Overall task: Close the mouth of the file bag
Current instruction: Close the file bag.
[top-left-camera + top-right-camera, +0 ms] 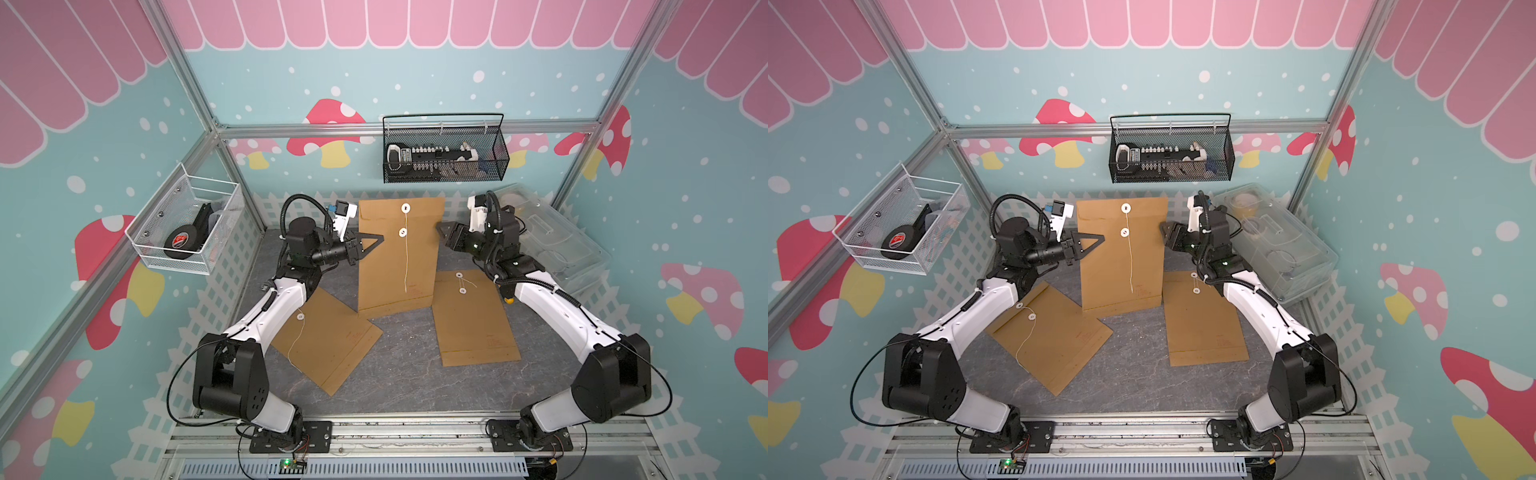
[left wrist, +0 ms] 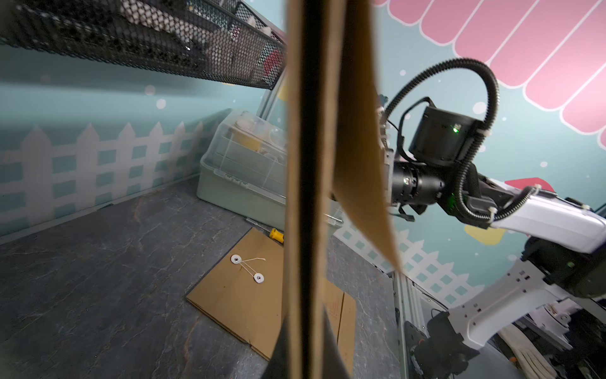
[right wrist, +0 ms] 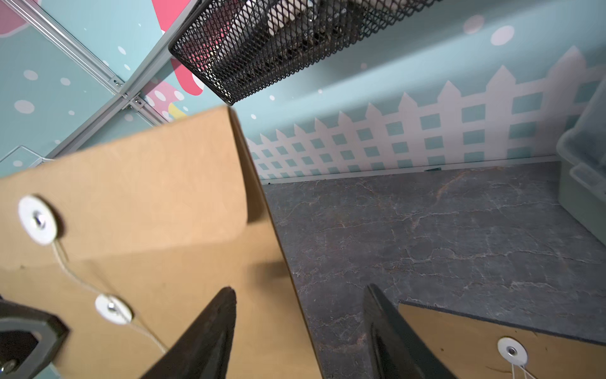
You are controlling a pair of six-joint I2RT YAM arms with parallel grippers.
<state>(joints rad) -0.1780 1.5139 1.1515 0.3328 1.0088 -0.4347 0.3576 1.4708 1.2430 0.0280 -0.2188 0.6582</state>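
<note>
Holding file bag upright, pinched in clamped left hand.
Straddling the edge opposite that hand with right hand, fingers spread apart, not gripping.

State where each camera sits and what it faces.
Top views: overhead from the front, looking down at the table; both arms, the left hand gripping the upright file bag, the right hand open at its edge.
Left wrist: on the left arm, sighting along that bag's edge toward the right arm.
Right wrist: on the right arm, facing the bag's flap past its own fingers.
Shared: both wrist views show the black mesh basket.
</note>
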